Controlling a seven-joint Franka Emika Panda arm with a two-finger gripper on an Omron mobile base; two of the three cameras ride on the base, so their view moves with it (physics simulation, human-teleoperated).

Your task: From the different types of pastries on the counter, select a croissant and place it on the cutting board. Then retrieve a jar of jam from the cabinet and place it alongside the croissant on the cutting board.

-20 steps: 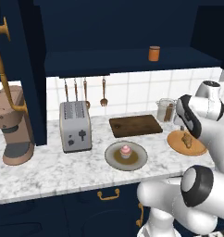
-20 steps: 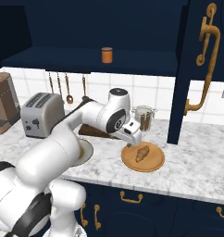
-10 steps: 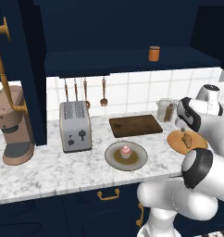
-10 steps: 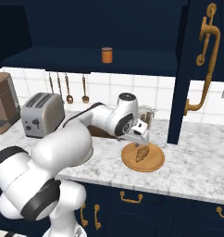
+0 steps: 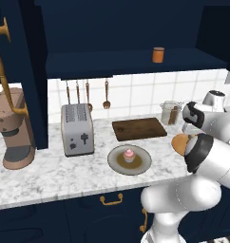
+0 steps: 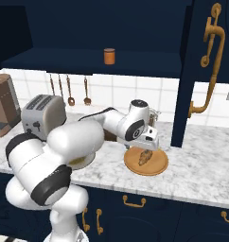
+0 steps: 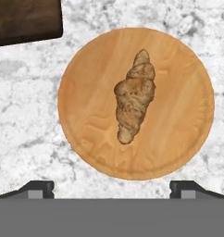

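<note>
In the hand view the gripper (image 7: 112, 187), fingers spread wide and holding nothing, hangs over the croissant (image 7: 134, 96) lying mid-frame on a round wooden plate (image 7: 86, 129), the cutting board (image 7: 26, 21) at upper left.

Counted on the counter (image 5: 50, 171): one croissant (image 7: 134, 102), on one round wooden plate (image 7: 86, 139); one cupcake (image 5: 129, 154), on one grey plate (image 5: 118, 163); one cutting board (image 5: 138, 128); one toaster (image 5: 77, 129); one coffee machine (image 5: 12, 130); one clear glass jar (image 5: 170, 112). On the cabinet (image 5: 112, 64) shelf: one jar of jam (image 5: 158, 54). Hung on the tiled wall: four utensils (image 5: 106, 95).
</note>
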